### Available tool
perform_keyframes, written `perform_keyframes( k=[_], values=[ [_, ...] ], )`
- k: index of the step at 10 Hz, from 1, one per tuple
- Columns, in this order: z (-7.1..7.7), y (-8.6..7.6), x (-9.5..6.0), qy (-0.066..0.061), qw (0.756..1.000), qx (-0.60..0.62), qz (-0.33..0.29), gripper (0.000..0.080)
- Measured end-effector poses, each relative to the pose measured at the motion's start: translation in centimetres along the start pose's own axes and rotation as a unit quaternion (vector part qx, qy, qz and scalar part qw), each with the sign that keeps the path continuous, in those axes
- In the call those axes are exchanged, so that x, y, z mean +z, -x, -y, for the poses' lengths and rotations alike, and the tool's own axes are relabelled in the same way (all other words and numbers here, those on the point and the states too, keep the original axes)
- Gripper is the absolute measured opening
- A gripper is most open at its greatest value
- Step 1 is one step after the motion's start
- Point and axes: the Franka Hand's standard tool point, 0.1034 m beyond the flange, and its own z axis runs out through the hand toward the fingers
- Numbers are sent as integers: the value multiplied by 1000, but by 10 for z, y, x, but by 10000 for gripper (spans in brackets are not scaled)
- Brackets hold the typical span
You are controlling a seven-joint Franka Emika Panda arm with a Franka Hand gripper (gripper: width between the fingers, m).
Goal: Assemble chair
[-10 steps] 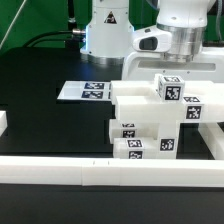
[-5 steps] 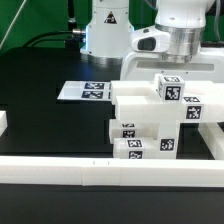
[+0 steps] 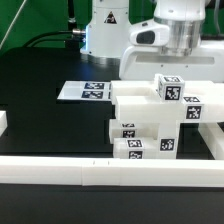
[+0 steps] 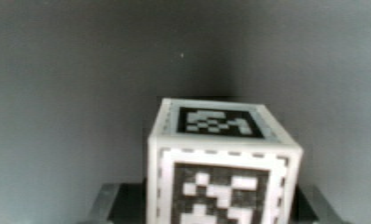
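Note:
The chair (image 3: 150, 115) is a stack of chunky white tagged parts at the exterior view's right, with a small tagged cube (image 3: 169, 89) on top. My gripper (image 3: 183, 55) hangs just behind that cube, and the stack hides its fingertips. In the wrist view, a white block (image 4: 226, 150) with a tag on its end and another on its side fills the middle. My gripper (image 4: 221, 202) is shut on this block, a dark finger (image 4: 125, 200) pressed against each side. I cannot tell whether this block is one of the stack's parts.
The marker board (image 3: 85, 90) lies flat on the black table, to the left of the chair in the exterior view. A long white border rail (image 3: 90, 172) runs along the front edge, with a short rail end (image 3: 3, 122) at the left. The arm's white base (image 3: 105, 30) stands behind.
The hand has risen a little and shifted slightly toward the exterior view's left. The chair stack and the cube on top stand where they were.

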Motion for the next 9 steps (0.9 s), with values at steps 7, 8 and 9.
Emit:
perform_keyframes(
  k=[7,8,9],
  values=[
    [-8,-36,-66,-27,999,33,31,284],
    [-11,-37,-66,-27,999,35,31,284],
    [-11,-37,-67,-27,999,35,31,284]
  ],
)
